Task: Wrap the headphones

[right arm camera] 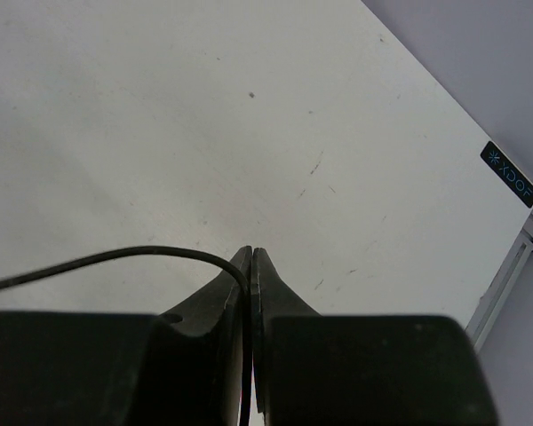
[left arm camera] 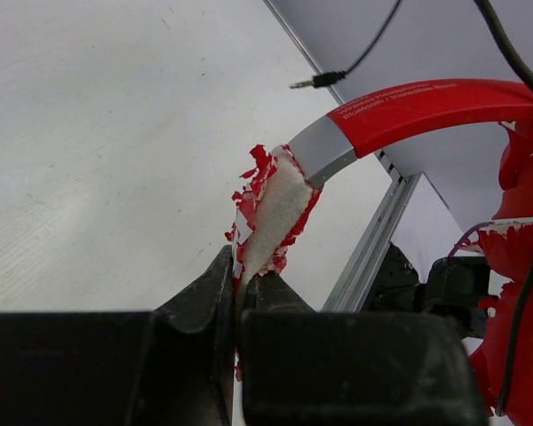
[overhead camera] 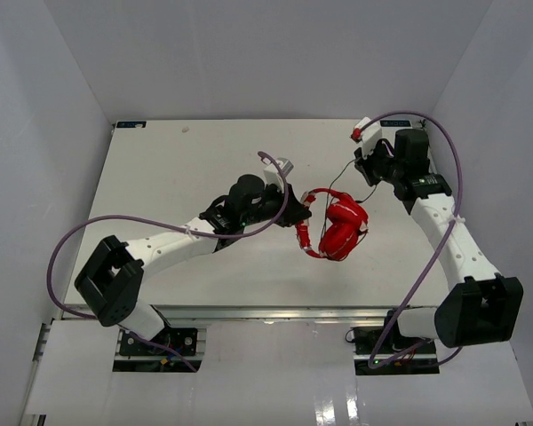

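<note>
The red headphones are held up above mid-table with their earcups folded together. My left gripper is at their left and is shut on the headband's worn end, where white foam shows through flaking red padding. Up close, the red headband arcs right toward an earcup, and the cord's plug hangs beyond it. My right gripper is behind and to the right of the headphones. It is shut on the thin black cord, which curves off to the left over the table.
Thick purple cables loop beside both arms. White walls enclose the table on three sides. A metal rail runs along the near edge. A dark label marks a table corner in the right wrist view.
</note>
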Controlling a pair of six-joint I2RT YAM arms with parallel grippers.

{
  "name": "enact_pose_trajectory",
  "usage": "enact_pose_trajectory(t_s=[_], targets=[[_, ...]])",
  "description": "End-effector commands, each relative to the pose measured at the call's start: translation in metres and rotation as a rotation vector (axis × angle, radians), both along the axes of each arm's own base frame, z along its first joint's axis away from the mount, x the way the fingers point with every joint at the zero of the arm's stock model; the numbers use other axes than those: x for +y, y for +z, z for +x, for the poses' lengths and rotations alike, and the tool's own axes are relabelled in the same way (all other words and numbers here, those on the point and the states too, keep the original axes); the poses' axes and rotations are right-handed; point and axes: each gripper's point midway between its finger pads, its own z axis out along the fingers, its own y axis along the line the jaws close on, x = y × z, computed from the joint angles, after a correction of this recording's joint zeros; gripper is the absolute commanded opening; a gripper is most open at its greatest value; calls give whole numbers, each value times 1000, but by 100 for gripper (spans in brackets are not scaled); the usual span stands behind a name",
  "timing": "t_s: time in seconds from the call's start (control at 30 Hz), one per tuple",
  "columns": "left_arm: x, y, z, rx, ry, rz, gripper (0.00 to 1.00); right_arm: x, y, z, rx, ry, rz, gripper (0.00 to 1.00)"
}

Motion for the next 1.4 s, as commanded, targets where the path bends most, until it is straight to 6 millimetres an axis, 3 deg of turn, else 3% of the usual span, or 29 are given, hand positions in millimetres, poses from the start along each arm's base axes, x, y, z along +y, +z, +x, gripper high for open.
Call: enact_pose_trajectory(t_s=[0.0,0.1,0.17,0.27,0.43,0.57,0.73,0.87,0.97,1.17,1.37], targets=[[6,38,3,-4,11,-130,0,13,34,-18,-112,102,96,8],[-5,41,-1,7,-58,-143,0,23,39,-35,-133,181,125,8],[-11,42,-4,18,-93,-155,0,27,32,-42,-124,209,141,8],[-13,59,-2,-7,-94,-194,0,29,14,-46,-76,212,153,8],[-8,86,7,-38,-26,-229,0,42,-8,-61,29,281,238,8],[6,92,20,-49,88,-202,0,49,-5,-63,76,302,301,8],[16,68,21,-25,124,-107,0,31,24,-49,-3,218,383,8],[23,56,21,-14,147,-66,0,17,35,-42,-57,158,417,8],[25,57,23,-14,160,-55,0,5,33,-41,-73,128,422,8],[25,55,27,-2,173,-23,0,4,26,-51,-86,143,462,8],[39,80,38,9,262,-69,0,0,7,-57,-45,137,492,8]])
